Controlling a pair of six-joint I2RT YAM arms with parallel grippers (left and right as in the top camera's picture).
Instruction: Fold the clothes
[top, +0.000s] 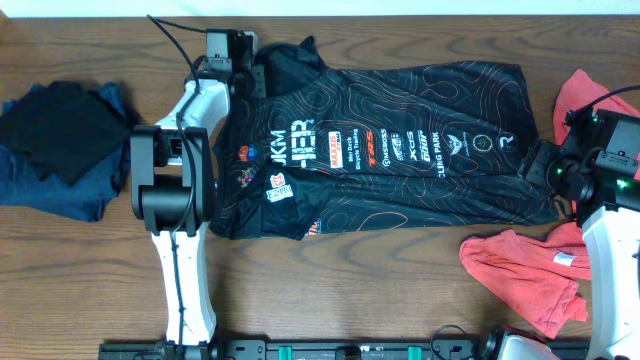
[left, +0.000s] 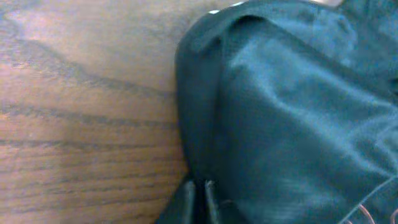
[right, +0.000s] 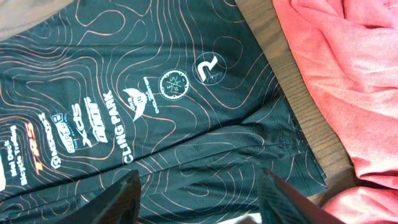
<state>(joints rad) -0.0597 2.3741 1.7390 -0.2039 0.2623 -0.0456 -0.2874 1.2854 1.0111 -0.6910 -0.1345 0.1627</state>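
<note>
Spanning wood-grain table (top: 400, 290), black jersey (top: 400, 150): left gripper (left: 199, 198) pinching it, right gripper (right: 202, 186) spread.

Overhead looks straight down at the table (top: 350, 290); both wrist views sit close above its jersey (top: 400, 190)

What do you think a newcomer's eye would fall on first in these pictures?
A black jersey with orange contour lines and white logos lies spread across the middle of the table. The left gripper is closed on its sleeve edge while the right gripper hangs open over its other end. A coral-red shirt lies crumpled at the right edge, and a dark blue clothes pile sits at the left.
</note>
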